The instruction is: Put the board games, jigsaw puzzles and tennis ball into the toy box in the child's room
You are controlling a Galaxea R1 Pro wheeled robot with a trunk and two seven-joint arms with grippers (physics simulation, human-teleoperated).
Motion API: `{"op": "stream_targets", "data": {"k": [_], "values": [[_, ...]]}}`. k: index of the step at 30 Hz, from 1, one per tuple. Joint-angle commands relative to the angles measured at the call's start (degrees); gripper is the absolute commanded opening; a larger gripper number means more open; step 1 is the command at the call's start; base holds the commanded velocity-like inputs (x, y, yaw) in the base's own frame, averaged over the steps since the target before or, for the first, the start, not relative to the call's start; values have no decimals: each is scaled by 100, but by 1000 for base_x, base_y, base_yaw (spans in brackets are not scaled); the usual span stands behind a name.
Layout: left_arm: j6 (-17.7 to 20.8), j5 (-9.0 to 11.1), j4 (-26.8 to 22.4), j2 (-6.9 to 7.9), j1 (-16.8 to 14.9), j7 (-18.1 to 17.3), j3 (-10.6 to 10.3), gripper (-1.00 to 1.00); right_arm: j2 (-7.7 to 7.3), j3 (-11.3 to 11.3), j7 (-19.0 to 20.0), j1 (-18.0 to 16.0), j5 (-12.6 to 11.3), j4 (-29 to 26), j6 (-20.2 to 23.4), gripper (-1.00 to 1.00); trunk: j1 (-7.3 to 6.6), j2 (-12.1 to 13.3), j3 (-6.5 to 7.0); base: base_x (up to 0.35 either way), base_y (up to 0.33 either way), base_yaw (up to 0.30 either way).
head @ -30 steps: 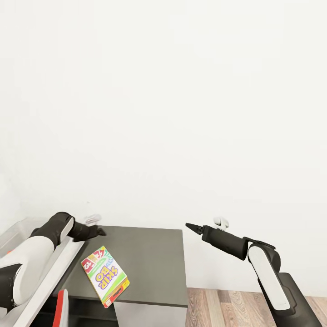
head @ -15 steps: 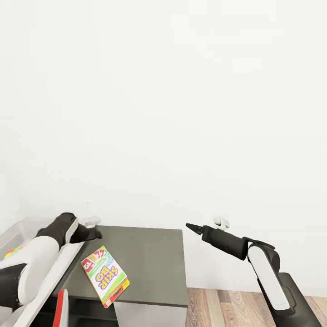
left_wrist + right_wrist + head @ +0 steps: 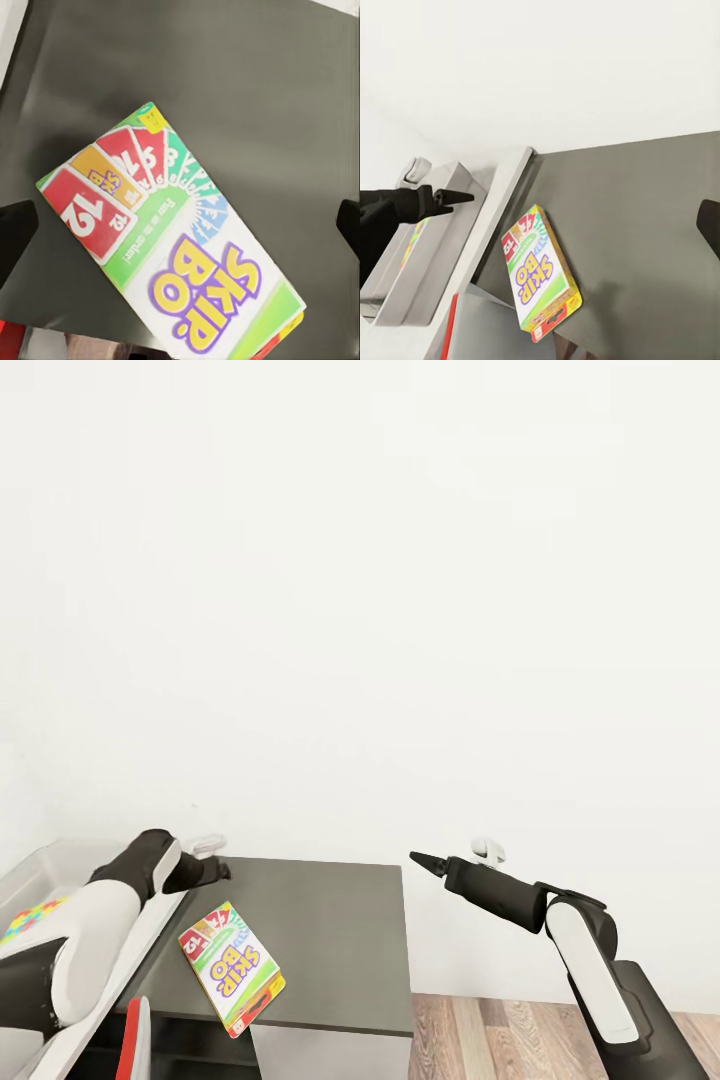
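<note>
A white-green "SKIP-BO" board game [image 3: 232,967] lies flat on a dark grey top [image 3: 330,930], one corner poking past its front edge. My left gripper [image 3: 218,870] hovers above that top's back left corner, open and holding nothing. In the left wrist view the board game [image 3: 172,240] lies below and between the spread fingertips [image 3: 15,240]. The light-grey toy box [image 3: 40,870] sits at the far left on the pale table [image 3: 140,960], with a multicoloured jigsaw puzzle [image 3: 30,918] inside. My right gripper [image 3: 415,857] hangs open in the air beyond the dark top's right side.
A white wall fills the background. Wood-plank floor [image 3: 500,1040] shows at the lower right beside the dark top. A red-edged object [image 3: 135,1040] stands below the table's edge. From the right wrist, the board game [image 3: 540,274] and toy box [image 3: 435,240] lie ahead.
My left forearm has shifted right and up, uncovering the jigsaw puzzle in the toy box. The board game and right arm have not moved.
</note>
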Motion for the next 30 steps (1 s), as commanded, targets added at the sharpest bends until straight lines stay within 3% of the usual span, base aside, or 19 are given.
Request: {"op": "stream_targets", "data": {"k": [1, 12, 30], "values": [[9, -62, -8, -7, -1, 3, 73, 100, -6, 0, 41, -2, 38, 0, 14, 100, 2, -4, -3, 0, 0, 0], [1, -68, -3, -5, -2, 360, 626, 100, -13, -64, 32, -2, 34, -9, 5, 100, 2, -4, -3, 0, 0, 0], [-36, -65, -1, -26, -3, 385, 686, 100, -4, -192, 33, -2, 34, 0, 13, 100, 2, -4, -132, 0, 0, 0]]}}
